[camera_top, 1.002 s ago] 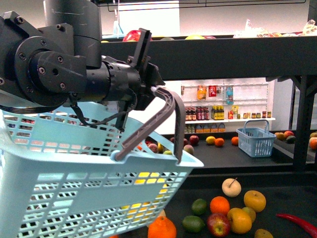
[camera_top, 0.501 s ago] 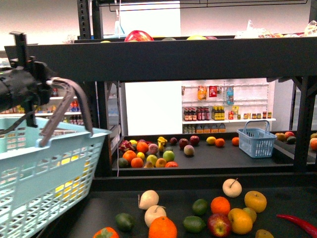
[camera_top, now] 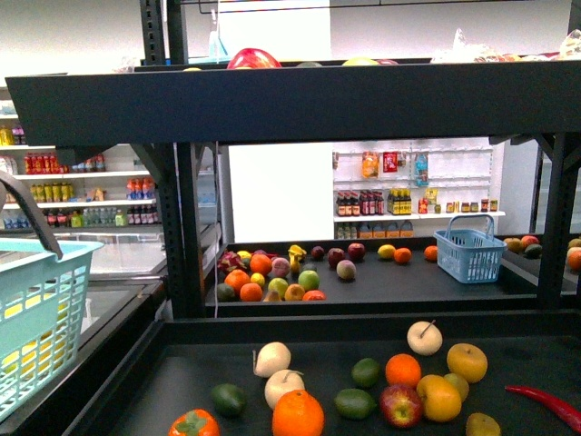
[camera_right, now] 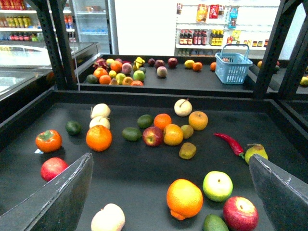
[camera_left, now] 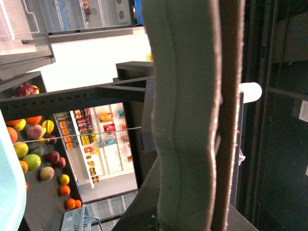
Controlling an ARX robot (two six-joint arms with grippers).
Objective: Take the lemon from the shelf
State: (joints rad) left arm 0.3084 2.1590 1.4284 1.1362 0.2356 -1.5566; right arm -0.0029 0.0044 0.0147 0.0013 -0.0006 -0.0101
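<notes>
The black tiered shelf (camera_top: 300, 100) fills the front view, with its near tray (camera_right: 144, 173) of loose fruit below. A small dull-yellow fruit (camera_top: 458, 385), perhaps the lemon, sits half hidden behind a yellow-orange blushed fruit (camera_top: 438, 401); it also shows in the right wrist view (camera_right: 186, 131). My right gripper (camera_right: 169, 163) is open and empty, above the near part of the tray, well short of that fruit. My left gripper is shut on the grey basket handle (camera_left: 187, 120), which hides its fingers. The light-blue basket (camera_top: 36, 309) hangs at the far left.
Near the right gripper lie an orange (camera_right: 184, 197), a green apple (camera_right: 217, 186), a red apple (camera_right: 240, 213) and a pale fruit (camera_right: 108, 219). A red chilli (camera_right: 230, 142) and a pear (camera_right: 256, 152) lie to the right. A farther tray holds more fruit and a small blue basket (camera_top: 468, 254).
The left arm and basket have swung left, out of the middle of the front view. Only the basket's corner and handle end now show at the left edge, uncovering the fruit trays.
</notes>
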